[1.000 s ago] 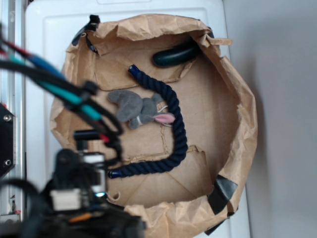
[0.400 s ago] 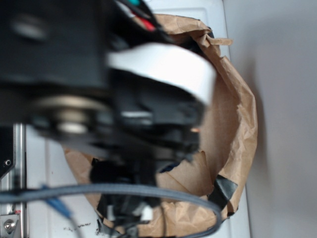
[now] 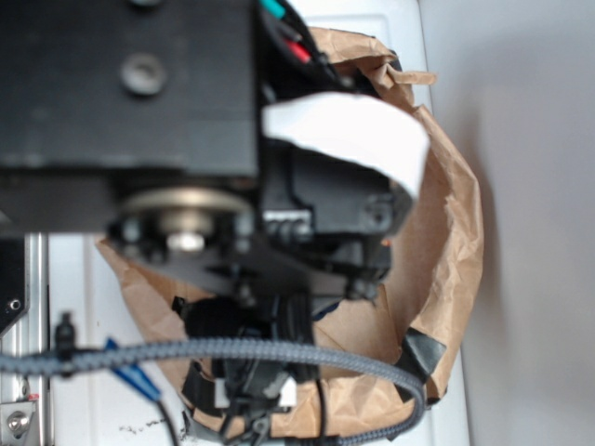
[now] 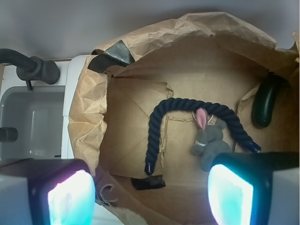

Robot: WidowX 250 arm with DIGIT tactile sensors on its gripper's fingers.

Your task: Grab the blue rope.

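Arm (image 3: 186,158) lower; hand (image 4: 150,192) open above blue rope (image 4: 161,117)

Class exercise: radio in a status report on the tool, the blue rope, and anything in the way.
Tool open, above the paper bag. Blue rope lies curved on the bag floor, untouched. Grey plush toy lies against the rope's bend.

Inside the crumpled brown paper bag (image 4: 89,126) I count three things. One blue rope (image 4: 159,122), thick and twisted, arched across the bottom. One grey plush toy (image 4: 208,140) with a pink ear, lying against the rope. One smooth dark green curved object (image 4: 264,105) off by the far wall. One bag holds them all.
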